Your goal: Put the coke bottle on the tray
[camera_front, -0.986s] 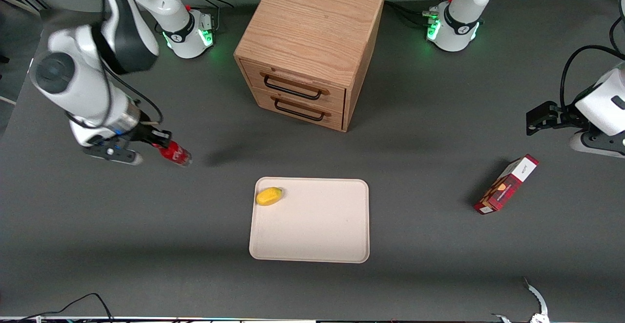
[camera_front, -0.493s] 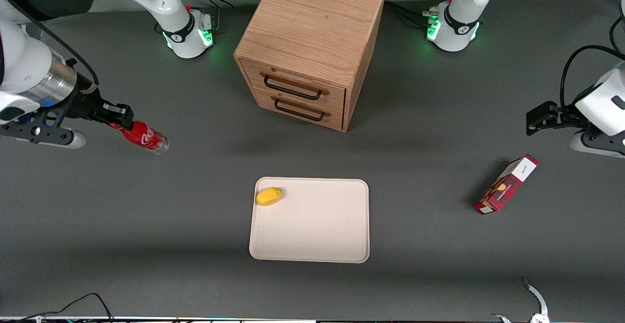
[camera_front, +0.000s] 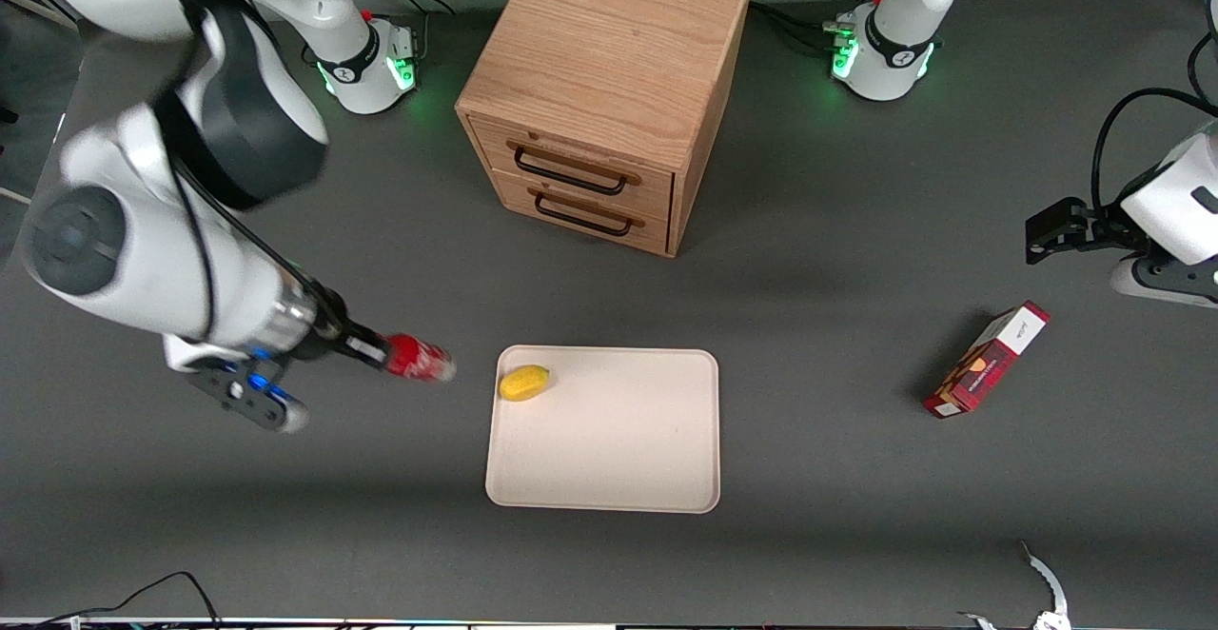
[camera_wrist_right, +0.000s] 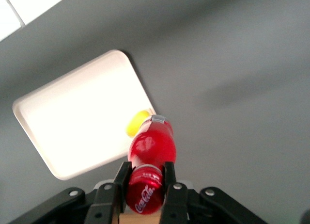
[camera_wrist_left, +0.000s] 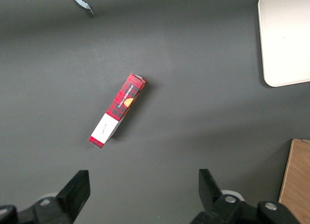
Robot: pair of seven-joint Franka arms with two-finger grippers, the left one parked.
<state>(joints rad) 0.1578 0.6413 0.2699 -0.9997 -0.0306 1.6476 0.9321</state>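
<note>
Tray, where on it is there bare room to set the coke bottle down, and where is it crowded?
The tray is bare nearly everywhere: its middle and the whole half nearer the front camera. Only the corner nearest the drawer cabinet and the working arm is taken, by the yellow fruit. The gripper holds the coke bottle above the table just beside that corner.

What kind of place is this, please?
Probably a robot lab bench: a dark table with arm bases bolted on, a wooden drawer unit and a tray as props. The gripper holds a coke bottle beside the tray.
</note>
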